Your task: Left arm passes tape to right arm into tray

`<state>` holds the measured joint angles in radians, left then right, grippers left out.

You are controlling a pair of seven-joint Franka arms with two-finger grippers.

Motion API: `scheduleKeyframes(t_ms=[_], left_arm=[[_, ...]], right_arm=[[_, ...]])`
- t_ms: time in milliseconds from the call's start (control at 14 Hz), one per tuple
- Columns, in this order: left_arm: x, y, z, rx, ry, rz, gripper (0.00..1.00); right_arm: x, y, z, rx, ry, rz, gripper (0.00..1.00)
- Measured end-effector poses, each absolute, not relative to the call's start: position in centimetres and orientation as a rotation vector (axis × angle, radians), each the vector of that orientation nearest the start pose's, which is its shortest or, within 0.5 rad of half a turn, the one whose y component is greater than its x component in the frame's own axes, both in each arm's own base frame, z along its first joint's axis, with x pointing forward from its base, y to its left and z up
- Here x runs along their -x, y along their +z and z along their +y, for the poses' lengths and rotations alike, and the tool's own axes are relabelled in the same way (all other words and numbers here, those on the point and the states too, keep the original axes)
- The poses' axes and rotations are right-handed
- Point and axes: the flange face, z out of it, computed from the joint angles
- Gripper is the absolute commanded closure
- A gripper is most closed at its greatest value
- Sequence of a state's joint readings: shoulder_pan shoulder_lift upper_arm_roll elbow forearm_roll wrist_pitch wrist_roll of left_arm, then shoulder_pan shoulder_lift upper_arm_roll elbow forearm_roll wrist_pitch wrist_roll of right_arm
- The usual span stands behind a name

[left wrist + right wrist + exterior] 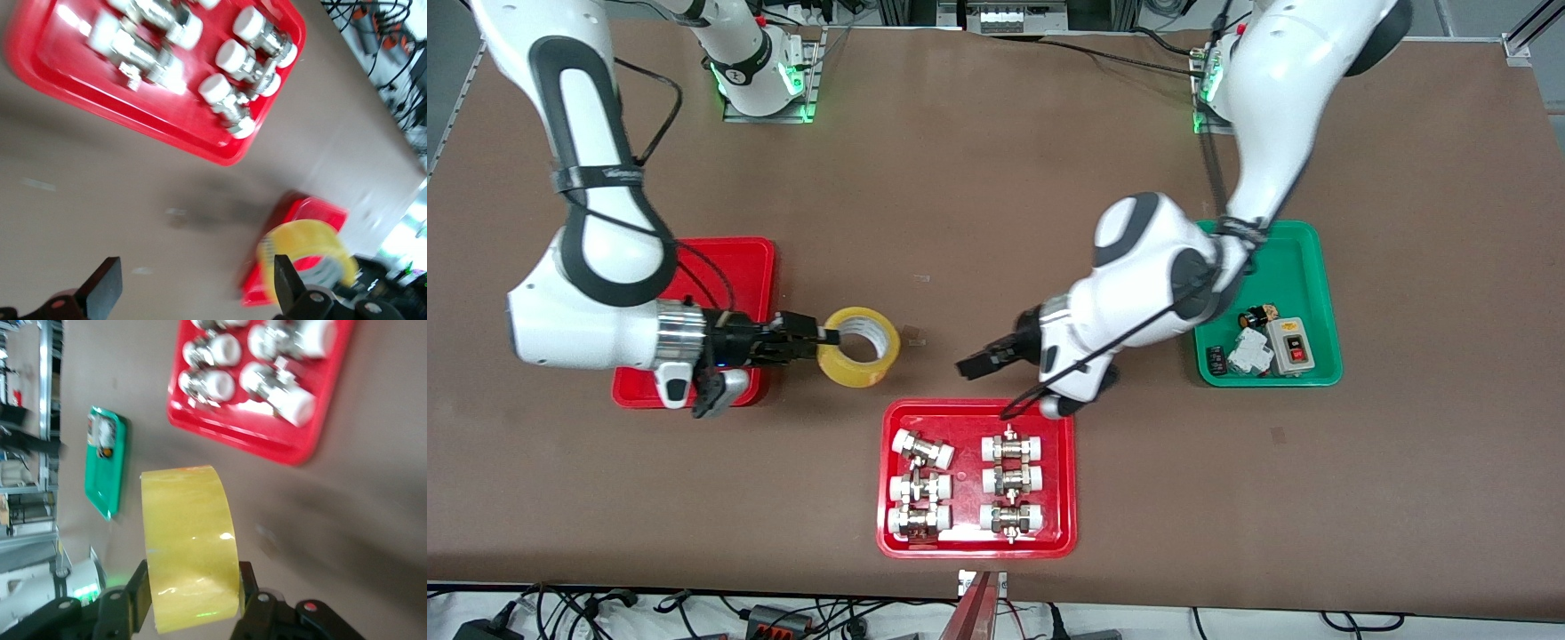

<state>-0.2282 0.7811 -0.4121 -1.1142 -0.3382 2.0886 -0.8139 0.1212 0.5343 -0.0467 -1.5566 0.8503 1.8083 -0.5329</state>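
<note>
The right gripper is clenched on the tape, its fingers pressed against the yellow band on either side (the roll is tilted, its hole facing up toward the front camera). The roll hangs above the bare table, just beside the plain red tray at the right arm's end. The left gripper is released, its fingers spread wide and holding nothing, over the table above the rim of the red tray of fittings near the table's front edge. A green tray of small parts lies toward the left arm's end
</note>
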Motion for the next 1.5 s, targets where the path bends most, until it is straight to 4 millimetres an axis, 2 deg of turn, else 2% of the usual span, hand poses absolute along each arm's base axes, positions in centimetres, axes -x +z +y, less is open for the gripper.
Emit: scheduleKeyframes(t_ms=[214, 429, 643, 786, 929, 1000, 1143, 1286, 1357, 1500], left_arm=[[-67.6, 43.2, -32.5, -2.565, -0.343, 0.367, 0.00], [-66.8, 45.4, -28.4, -2.738, -0.351, 0.205, 0.00], [-66.0, 47.5, -24.5, -2.880, -0.354, 0.000, 0.00], [-65.7, 48.5, -20.0, -2.988, -0.403, -0.107, 0.00], [-66.1, 49.4, -15.4, -3.093, -0.399, -0.131, 0.00], [-66.3, 49.7, -13.4, -3.124, -0.391, -0.124, 0.00], [-66.9, 49.7, -10.0, -3.134, -0.391, -0.122, 0.00], [-67.1, 49.3, -7.6, -3.125, -0.405, -0.146, 0.00], [-67.1, 48.9, -6.9, -3.122, -0.418, -0.143, 0.00], [-66.9, 48.0, -6.8, -3.125, -0.452, -0.113, 0.00]], right_arm=[[-65.9, 32.9, 2.6, 2.310, 0.173, -0.353, 1.00], [-64.4, 29.9, -4.3, 2.323, 0.250, -0.398, 1.00], [-62.9, 25.2, -8.8, 2.317, 0.305, -0.435, 1.00], [-62.0, 22.5, -11.2, 2.306, 0.328, -0.457, 1.00], [-61.2, 20.5, -12.8, 2.292, 0.342, -0.462, 0.97], [-60.9, 19.6, -13.3, 2.283, 0.347, -0.460, 0.85], [-60.5, 18.2, -13.8, 2.274, 0.359, -0.469, 0.45], [-60.4, 17.9, -13.9, 2.276, 0.371, -0.501, 0.07], [-60.4, 17.9, -13.9, 2.285, 0.378, -0.515, 0.00], [-60.6, 17.8, -14.2, 2.329, 0.400, -0.558, 0.00]])
